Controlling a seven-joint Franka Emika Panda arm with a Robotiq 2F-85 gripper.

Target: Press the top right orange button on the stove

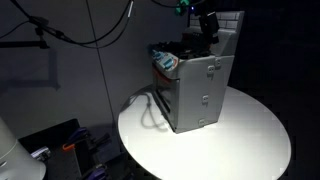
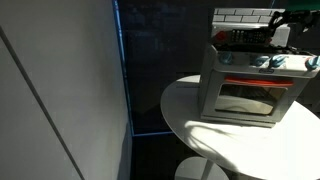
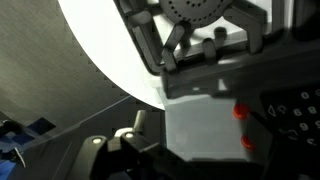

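The small grey stove (image 1: 200,90) stands on a round white table (image 1: 250,140); it also shows in an exterior view (image 2: 245,90) with its windowed front door. My gripper (image 1: 207,33) hangs over the stove's top by the back panel (image 1: 231,30), and it is also seen in the other exterior view (image 2: 290,28). In the wrist view the gripper (image 3: 212,72) looks shut and empty, close above a grey panel (image 3: 200,125) with two orange-red buttons (image 3: 240,112) (image 3: 248,143) at its right edge. I cannot tell whether it touches either button.
Blue knobs sit along the cooktop's near side. A cable's shadow falls on the table beside the stove. Knobs (image 2: 266,62) line the stove front. Dark cables hang behind (image 1: 90,30). A dark wall panel (image 2: 60,90) stands near the table.
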